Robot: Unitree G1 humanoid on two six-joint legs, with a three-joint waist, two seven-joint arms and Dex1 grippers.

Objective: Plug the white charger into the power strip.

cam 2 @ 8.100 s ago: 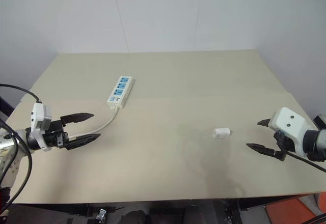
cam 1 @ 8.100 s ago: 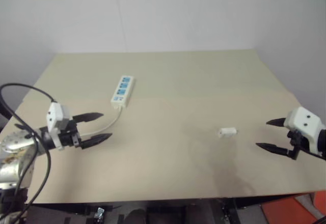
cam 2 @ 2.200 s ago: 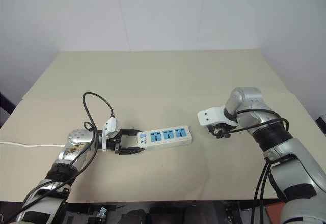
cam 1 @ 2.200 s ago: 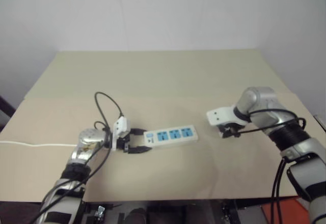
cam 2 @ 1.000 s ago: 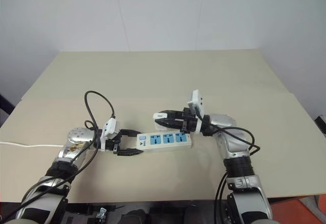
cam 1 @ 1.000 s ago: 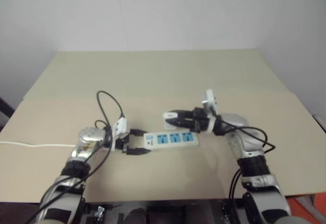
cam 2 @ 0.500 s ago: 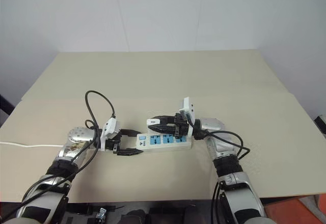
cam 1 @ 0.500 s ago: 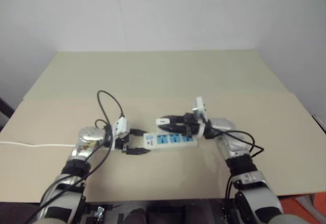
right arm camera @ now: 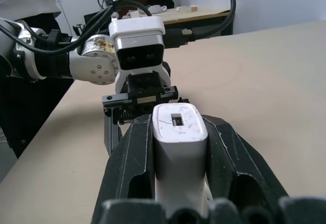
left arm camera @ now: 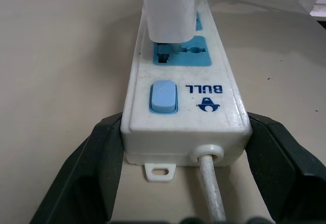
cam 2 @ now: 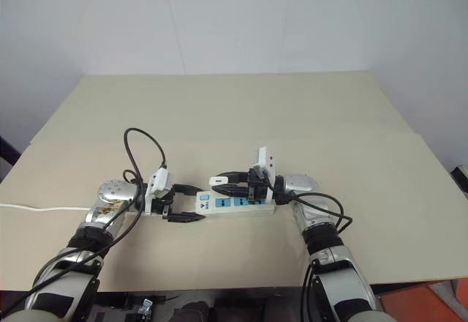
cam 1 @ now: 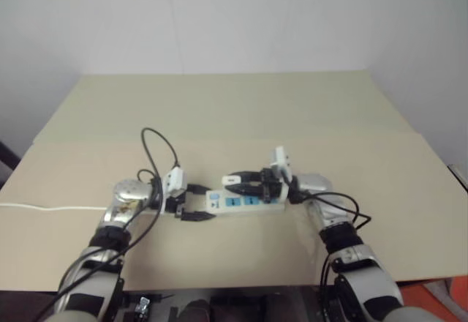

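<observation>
The power strip (cam 2: 235, 203) lies flat toward the near edge of the beige worktop (cam 2: 241, 110), about midway between the left and right edges, its length running side to side. The left claw (cam 2: 180, 203) has closed on the strip's switch end, one black finger pressed against each long side, and the thin white cord (left arm camera: 211, 191) leaves the strip between those fingers before it is cut off at the frame edge. The right claw (cam 2: 223, 184) reaches in over the strip from the other end, clamped tight on the white charger (right arm camera: 179, 137), which sits wedged between its two black fingers. From the left wrist view the charger hangs just over the first blue socket next to the switch; a metal prong shows below its lower face, and I cannot tell whether it has entered the slots. The far sockets are mostly covered by the charger and the right claw. A black cable (cam 2: 139, 154) loops up behind the left wrist.
</observation>
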